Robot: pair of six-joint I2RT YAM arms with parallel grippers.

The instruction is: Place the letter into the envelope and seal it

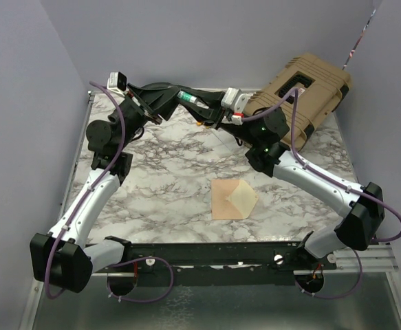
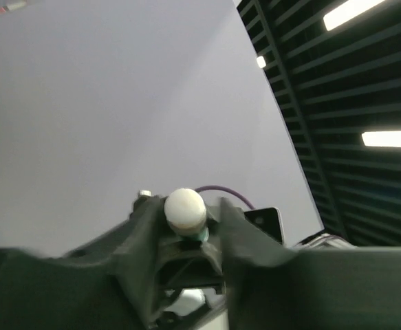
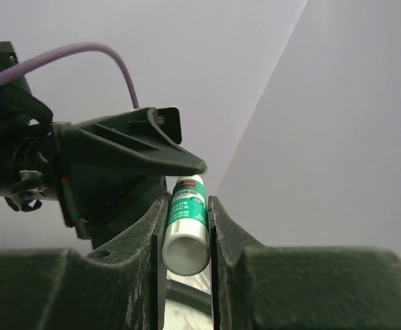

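Gripped from one end above the far side of the grey-veined, marble-look counter (image 1: 159, 180): a slim cylindrical glue stick (image 1: 190, 98), green label, white domed cap. Partly open and opening around the capped end, the left pincer (image 2: 185, 207); pressed against the smooth tube on both sides, the right pincer (image 3: 186, 207). Flat on the near right, well apart from both: the peach paper envelope (image 1: 221, 201), triangular flap open, paler cream inside. Letter not told apart from that cream lining. Far right corner: ribbed tan hard case (image 1: 303, 93), set askew.
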